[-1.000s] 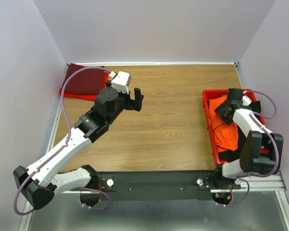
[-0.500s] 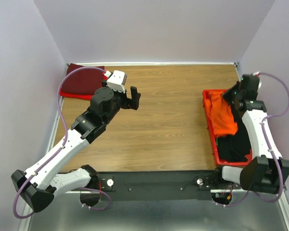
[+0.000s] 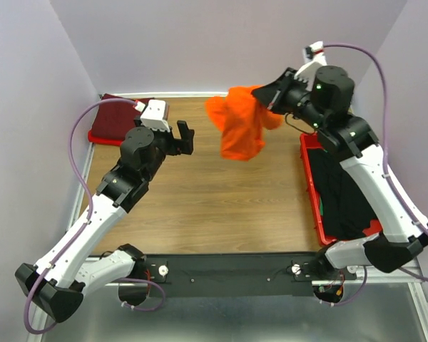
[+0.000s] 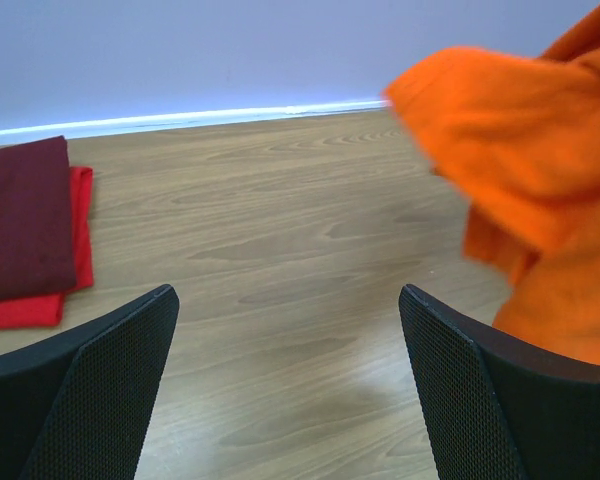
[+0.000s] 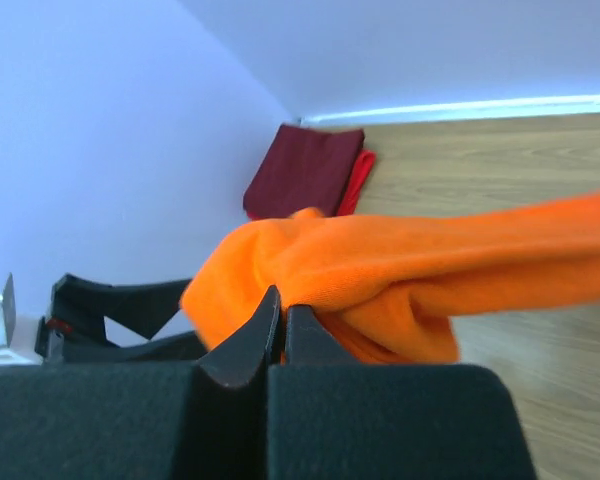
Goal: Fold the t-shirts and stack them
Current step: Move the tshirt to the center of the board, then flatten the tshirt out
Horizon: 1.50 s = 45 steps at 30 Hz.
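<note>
A bright orange t-shirt (image 3: pixel 240 128) hangs bunched in the air above the table's far middle, and my right gripper (image 3: pixel 269 98) is shut on its top edge; in the right wrist view the orange t-shirt (image 5: pixel 420 270) spills out from the closed right gripper (image 5: pixel 283 305). A folded dark maroon t-shirt (image 3: pixel 116 116) lies on a folded red one (image 3: pixel 100 137) at the far left corner. A black t-shirt (image 3: pixel 346 196) fills the tray. My left gripper (image 3: pixel 185 137) hovers open left of the orange cloth, nothing between its fingers (image 4: pixel 90 385).
The rigid red tray (image 3: pixel 313 192) stands along the table's right edge. Lilac walls close the table at the back and both sides. Bare wood table (image 3: pixel 221 206) spreads between the two arms.
My right gripper shut on the orange t-shirt in the tray, then lifted it up and left over the table. The left gripper drifted slightly left and stayed open.
</note>
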Each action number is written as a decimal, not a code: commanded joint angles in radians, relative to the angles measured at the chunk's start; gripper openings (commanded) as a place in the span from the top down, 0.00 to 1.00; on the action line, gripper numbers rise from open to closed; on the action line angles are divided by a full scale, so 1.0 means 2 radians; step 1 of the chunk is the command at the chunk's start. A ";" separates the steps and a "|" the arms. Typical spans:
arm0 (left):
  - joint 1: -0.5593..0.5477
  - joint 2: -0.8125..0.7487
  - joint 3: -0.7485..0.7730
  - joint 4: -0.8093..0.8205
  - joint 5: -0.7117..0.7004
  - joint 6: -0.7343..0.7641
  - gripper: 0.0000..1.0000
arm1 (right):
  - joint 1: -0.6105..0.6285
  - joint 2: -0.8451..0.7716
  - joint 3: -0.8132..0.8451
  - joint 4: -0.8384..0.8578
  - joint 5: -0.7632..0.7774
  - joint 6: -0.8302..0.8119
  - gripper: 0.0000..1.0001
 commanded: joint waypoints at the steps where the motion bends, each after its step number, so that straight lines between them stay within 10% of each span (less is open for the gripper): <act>1: 0.017 -0.015 -0.009 0.015 -0.013 -0.009 0.02 | 0.028 0.032 0.021 -0.015 0.015 -0.022 1.00; 6: 0.020 -0.006 -0.009 0.014 -0.009 -0.016 0.02 | -0.001 0.035 -0.053 -0.017 0.088 -0.033 0.88; 13: 0.020 -0.003 -0.079 0.012 0.013 -0.138 0.02 | -0.101 0.020 -0.215 -0.016 0.077 -0.049 0.33; 25: 0.020 0.030 -0.214 0.077 0.000 -0.251 0.16 | 0.106 0.052 -0.381 0.050 0.177 0.014 0.33; 45: 0.019 0.187 -0.247 0.125 -0.026 -0.305 0.47 | 0.127 0.143 -0.360 0.069 0.248 0.034 0.34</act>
